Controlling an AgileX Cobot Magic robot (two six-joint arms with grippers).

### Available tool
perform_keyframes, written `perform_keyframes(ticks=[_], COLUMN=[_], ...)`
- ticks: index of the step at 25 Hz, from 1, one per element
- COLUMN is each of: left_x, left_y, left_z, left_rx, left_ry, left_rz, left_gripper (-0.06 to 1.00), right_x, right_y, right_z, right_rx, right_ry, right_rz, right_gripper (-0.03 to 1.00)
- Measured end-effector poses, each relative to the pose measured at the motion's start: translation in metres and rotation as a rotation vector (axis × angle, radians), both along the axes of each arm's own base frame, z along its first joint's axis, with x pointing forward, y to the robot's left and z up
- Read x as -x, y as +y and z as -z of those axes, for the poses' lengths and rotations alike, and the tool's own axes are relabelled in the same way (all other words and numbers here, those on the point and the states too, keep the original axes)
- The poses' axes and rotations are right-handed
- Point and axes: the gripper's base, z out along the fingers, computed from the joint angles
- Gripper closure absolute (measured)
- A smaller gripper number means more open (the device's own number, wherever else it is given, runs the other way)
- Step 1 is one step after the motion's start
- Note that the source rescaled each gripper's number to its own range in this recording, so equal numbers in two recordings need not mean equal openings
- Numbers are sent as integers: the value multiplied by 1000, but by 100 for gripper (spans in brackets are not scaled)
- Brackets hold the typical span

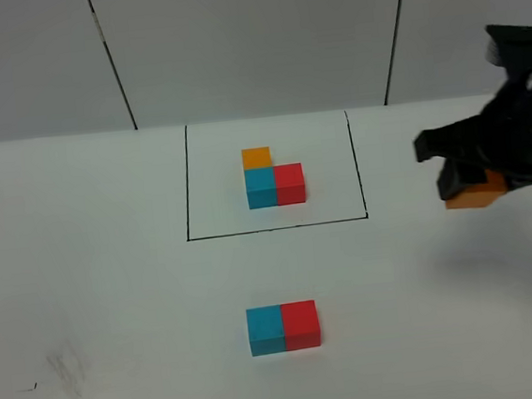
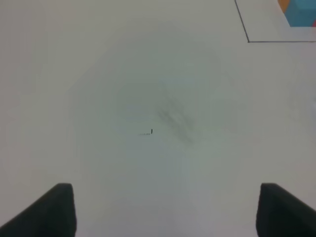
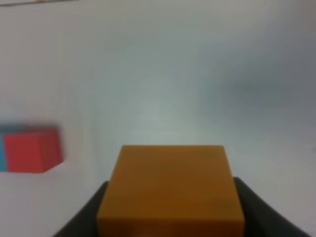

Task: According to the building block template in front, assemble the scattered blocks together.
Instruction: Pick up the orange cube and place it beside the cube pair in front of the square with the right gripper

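- The counter [image 1: 117, 318] is bare and white, so the carry path from far right to the near middle looks free of obstacles
- The building block template [image 1: 269, 180] sits at the far middle inside its black outline [image 1: 185, 179]: orange on the far side of cyan-blue, red touching the cyan-blue's right face
- The right claw [image 1: 473, 187] is at the right of the scene, clamped on the orange block [image 1: 478, 200]; the shadow lying nearer on the counter suggests the block is lifted clear
- The left claw [image 2: 165, 212] hangs over bare counter on the left with its jaws spread wide, holding nothing
- The cyan-blue block [image 1: 264, 330] and the red block [image 1: 301, 324] lie at the near middle, touching side by side, cyan-blue on the left
- To do this step well, bring the orange block left and nearer, and keep its faces square to the pair
- Lower it just beyond the cyan-blue block's far face, then ease it in until they touch; a hard push could knock the pair out of line
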Motion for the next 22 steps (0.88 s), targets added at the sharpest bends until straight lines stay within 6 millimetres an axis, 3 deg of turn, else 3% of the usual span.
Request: perform_keyframes(ticks=[3, 6, 12, 18, 22], left_x=[0, 0, 0, 0, 0], left_y=[0, 0, 0, 0, 0], left_z=[0, 0, 0, 0, 0], left_rx=[0, 0, 0, 0, 0], left_ry=[0, 0, 0, 0, 0], left_rz=[0, 0, 0, 0, 0], left_gripper=[15, 15, 15, 15, 15], right_x=[-4, -12, -36, -40, -41], right_y=[33, 56, 108, 157, 174], right_z=[-22, -26, 9, 47, 70], right_rx=[7, 29, 89, 179, 192], right_ry=[-19, 23, 87, 95, 130], right_rz=[-35, -32, -51, -60, -68], right_gripper=[94, 94, 94, 94, 94])
